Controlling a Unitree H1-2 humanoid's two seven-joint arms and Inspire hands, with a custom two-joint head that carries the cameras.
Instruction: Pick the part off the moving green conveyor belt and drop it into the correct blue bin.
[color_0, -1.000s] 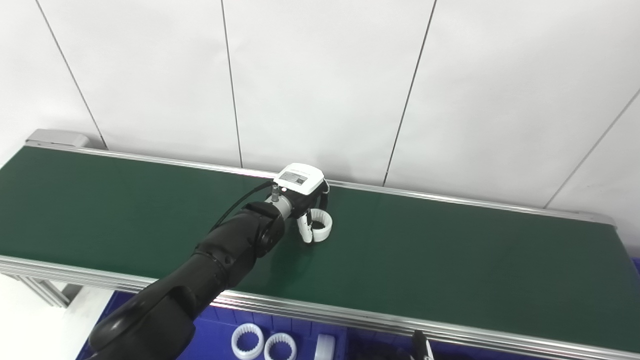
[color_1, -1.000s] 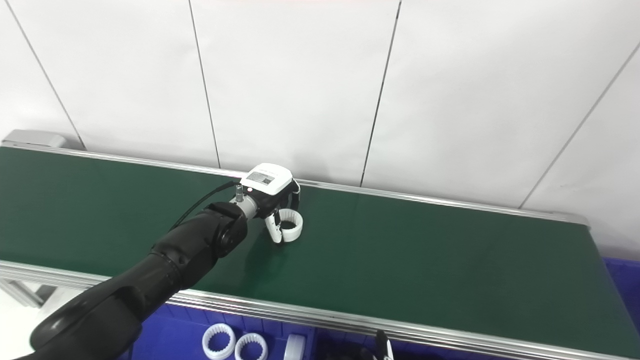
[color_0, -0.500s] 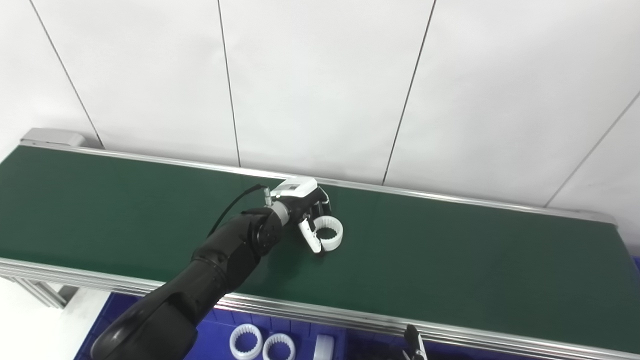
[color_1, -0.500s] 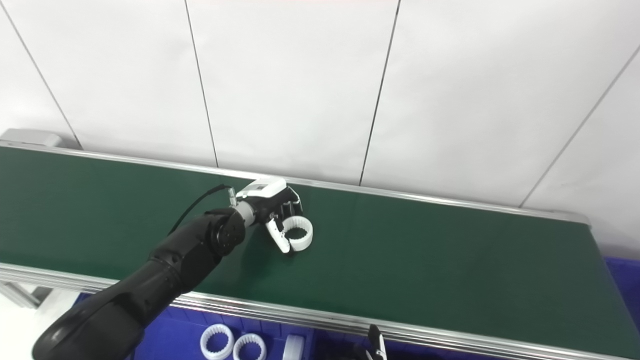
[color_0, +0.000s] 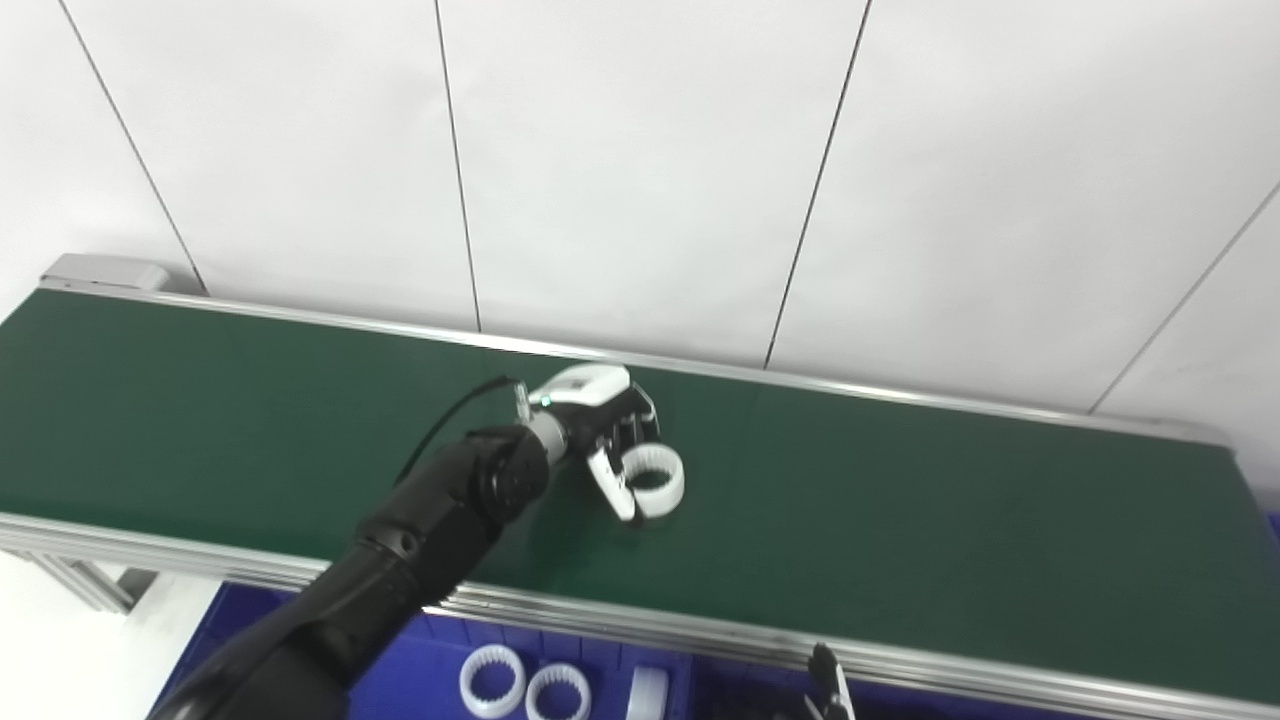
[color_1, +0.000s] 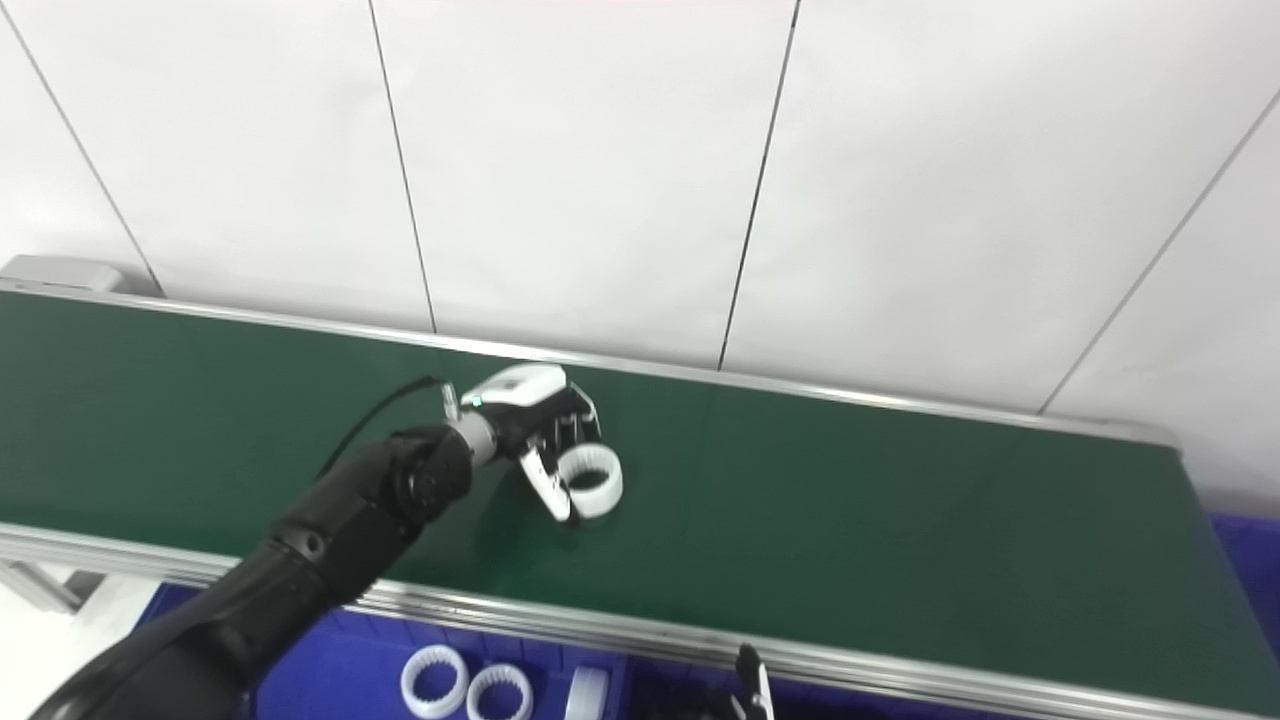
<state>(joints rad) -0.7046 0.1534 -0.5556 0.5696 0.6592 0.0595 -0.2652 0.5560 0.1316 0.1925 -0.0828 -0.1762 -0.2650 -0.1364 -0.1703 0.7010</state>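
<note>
- Where the left arm reaches in from the near left, the left hand sits over the middle of the green conveyor belt, its white back plate facing up.
- Left hand state: fingers and thumb are clamped on a white toothed ring; the white thumb presses the ring's left side and the dark fingers curl over its far edge.
- Ring position: at mid-belt, roughly midway between the far rail and the near rail, tilted with its opening facing up and toward the near side. Whether its lower edge touches the belt cannot be told.
- Right hand: only a dark tip with a pale edge shows at the bottom edge, near side of the near rail; whether its fingers are apart or together cannot be told.
- Blue bin: visible below the near rail. It holds two white toothed rings lying flat side by side, with a smooth white ring just to their right.
- White panelled wall: stands behind the far side of the belt.
</note>
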